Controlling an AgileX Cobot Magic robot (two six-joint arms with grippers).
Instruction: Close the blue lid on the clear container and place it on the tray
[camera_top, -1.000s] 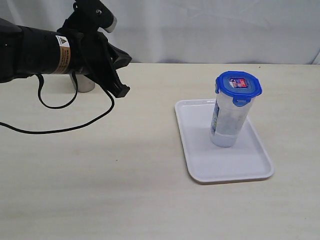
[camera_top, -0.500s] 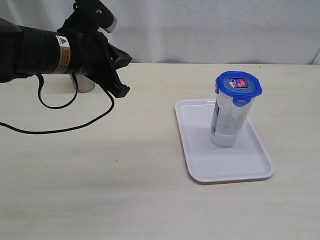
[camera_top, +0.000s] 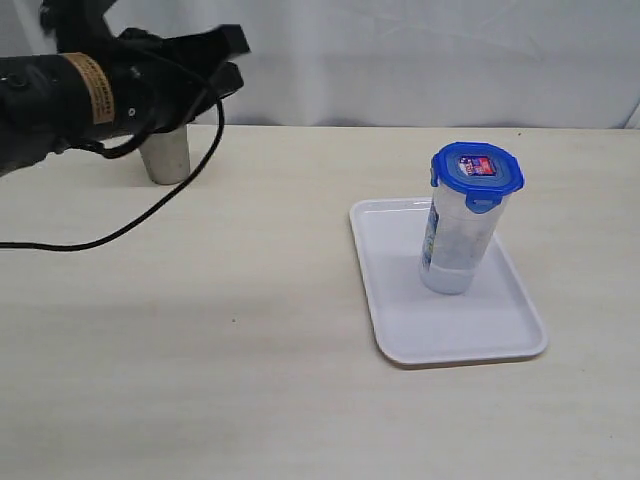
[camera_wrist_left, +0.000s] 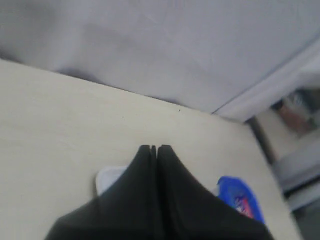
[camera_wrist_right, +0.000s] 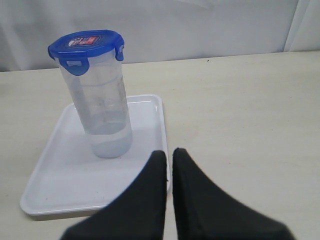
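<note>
Hiding most of tray (camera_wrist_left: 107, 177), half blue lid (camera_wrist_left: 240, 197): closed left end effector (camera_wrist_left: 154, 148).

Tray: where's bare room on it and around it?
On the tray, the camera-side end in front of the clear container is bare; its middle is taken. On the table, a wide bare stretch runs between tray and steel cup.

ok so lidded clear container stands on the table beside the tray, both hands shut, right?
No: the clear container, blue lid on, stands on the tray, not beside it, per the exterior view. Left hand and right hand are shut.
</note>
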